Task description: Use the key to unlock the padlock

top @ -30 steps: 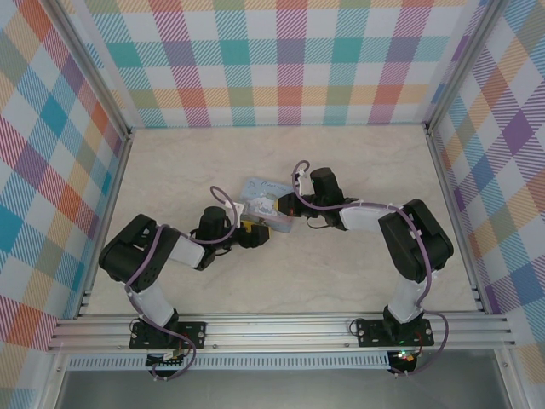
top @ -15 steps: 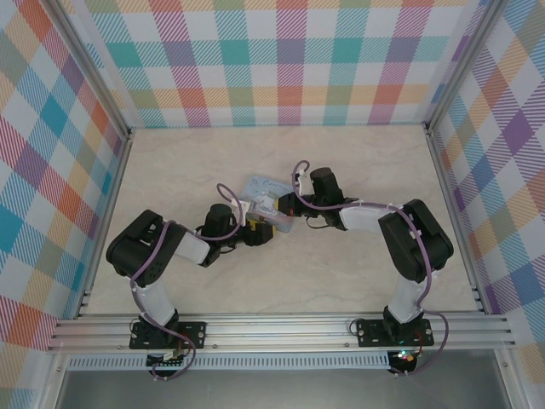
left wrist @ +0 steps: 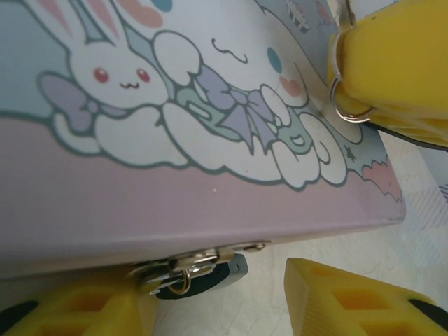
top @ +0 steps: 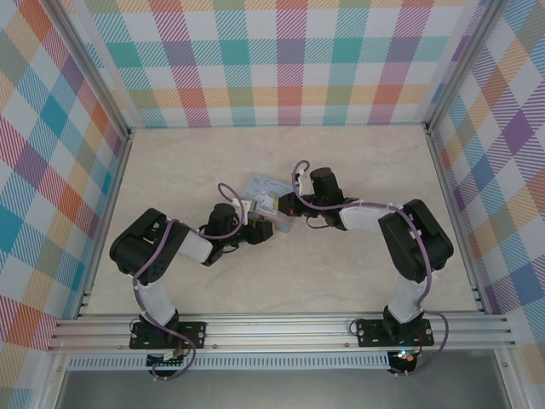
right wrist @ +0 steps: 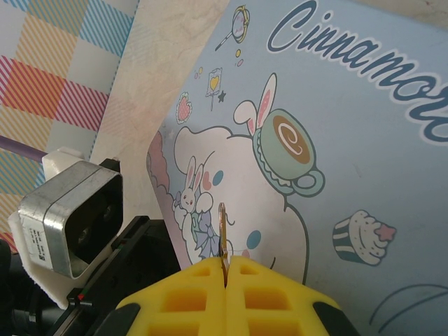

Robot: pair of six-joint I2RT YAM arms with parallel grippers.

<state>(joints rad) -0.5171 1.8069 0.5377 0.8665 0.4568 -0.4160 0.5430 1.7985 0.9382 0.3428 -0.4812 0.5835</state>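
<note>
Left jaws stand open, padlock (left wrist: pixel 204 271) between them, off-centre under the tin (left wrist: pixel 210 140). Right jaws pinch the key (right wrist: pixel 222 227). We fear the lock twisting, so the key misses.

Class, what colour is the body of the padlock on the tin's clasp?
Dark blue-teal; the padlock shows best in the left wrist view.

Black arms (top: pixel 140 247) with white links, lilac cables (top: pixel 223 186), yellow ribbed jaws
</note>
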